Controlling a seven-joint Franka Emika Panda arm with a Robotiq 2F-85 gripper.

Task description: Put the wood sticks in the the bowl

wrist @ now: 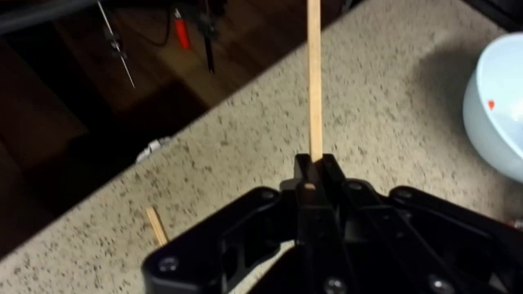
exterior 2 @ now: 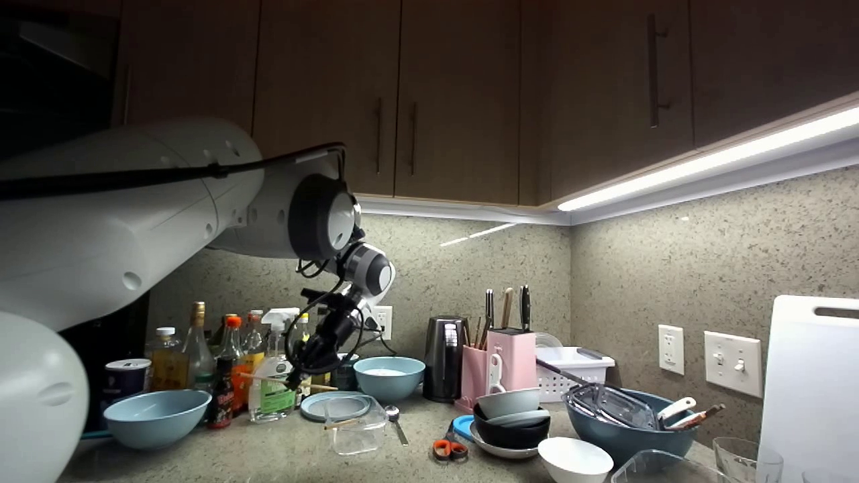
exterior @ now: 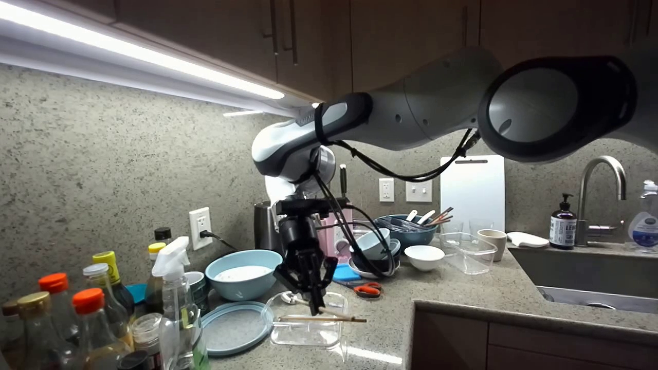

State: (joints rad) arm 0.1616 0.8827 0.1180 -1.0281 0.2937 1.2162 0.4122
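Observation:
My gripper (wrist: 314, 165) is shut on a pale wood stick (wrist: 314, 81) and holds it above the counter. The held stick also shows in both exterior views (exterior: 336, 313) (exterior 2: 268, 380), at the gripper's tips (exterior: 314, 304) (exterior 2: 294, 381). A further wood stick (exterior: 293, 319) lies at the clear container below; it shows in an exterior view (exterior 2: 341, 424) and its end in the wrist view (wrist: 157, 225). The wide light-blue bowl (exterior 2: 154, 424) stands at the left in that exterior view. In the wrist view the bowl (wrist: 484, 130) is cut off at right, with a small orange-red item inside.
A clear container (exterior: 303, 336) sits below the gripper, beside a flat light-blue plate (exterior: 234, 329). Another light-blue bowl (exterior 2: 389, 384) stands by the wall. Bottles (exterior 2: 231, 349) and a spray bottle (exterior 2: 275, 376) stand near the arm. Orange-handled scissors (exterior 2: 448, 451) and stacked bowls (exterior 2: 513, 429) lie further right.

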